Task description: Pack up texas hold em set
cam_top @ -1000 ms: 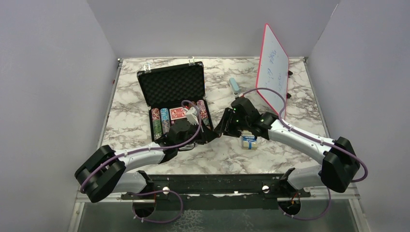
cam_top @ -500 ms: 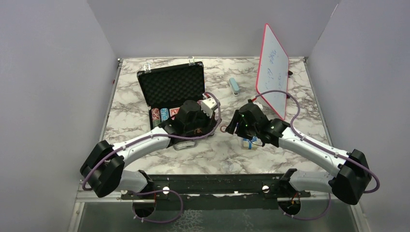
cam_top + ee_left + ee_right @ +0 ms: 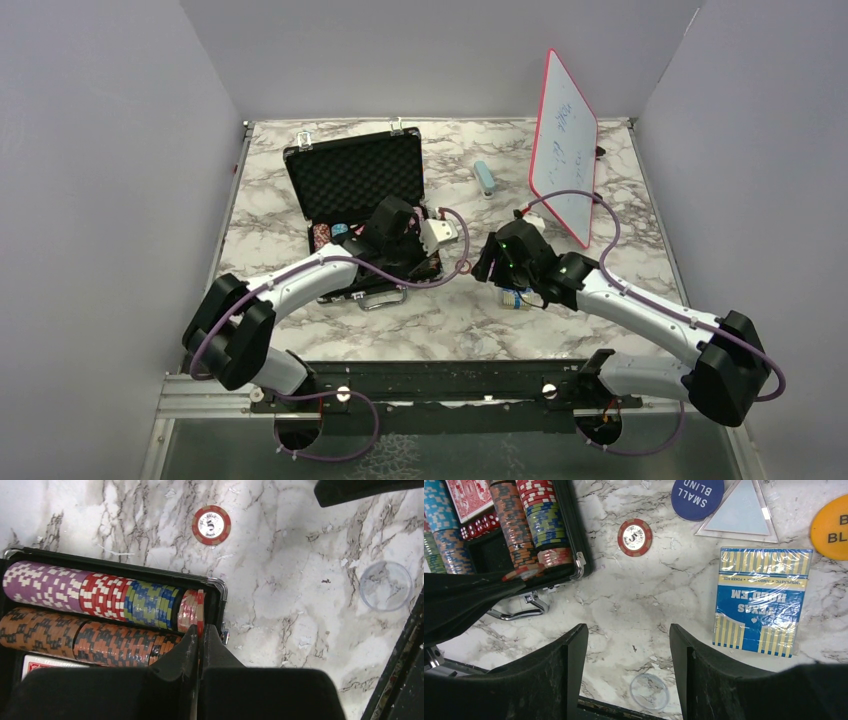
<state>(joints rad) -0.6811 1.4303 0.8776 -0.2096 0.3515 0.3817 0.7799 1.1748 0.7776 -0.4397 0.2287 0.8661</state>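
Briefcase [image 3: 350, 175] of the hold'em set lies open on the left half of the counter [image 3: 450, 320], its foam-lined lid raised toward the far edge and its silver handle [image 3: 519, 611] toward the near edge. Rows of striped chips [image 3: 100, 595] lie packed on their sides in the tray, with a red card deck [image 3: 469, 497] and red dice [image 3: 479, 526] in compartments beside them.

The left claw [image 3: 200, 630] is clenched above the case's right end. Its tips hold a red chip [image 3: 200, 607] in the air above the end of the row.

Just outside the case's right wall a loose red chip marked 5 [image 3: 635, 537] lies flat on the marble. Farther right are a blue round button [image 3: 697, 496], a clear triangular piece [image 3: 741, 512], an orange round button [image 3: 831, 527] and, nearer the near edge, a wrapped blue card deck [image 3: 761, 600].

The right claw [image 3: 626, 630] hangs released over bare marble between the case and the blue deck, grasping nothing. A clear round disc [image 3: 649, 691] lies below the gap between its fingers.

Toward the far right corner a red-framed whiteboard [image 3: 565, 145] stands tilted. A pale blue block [image 3: 484, 178] lies between it and the case lid.
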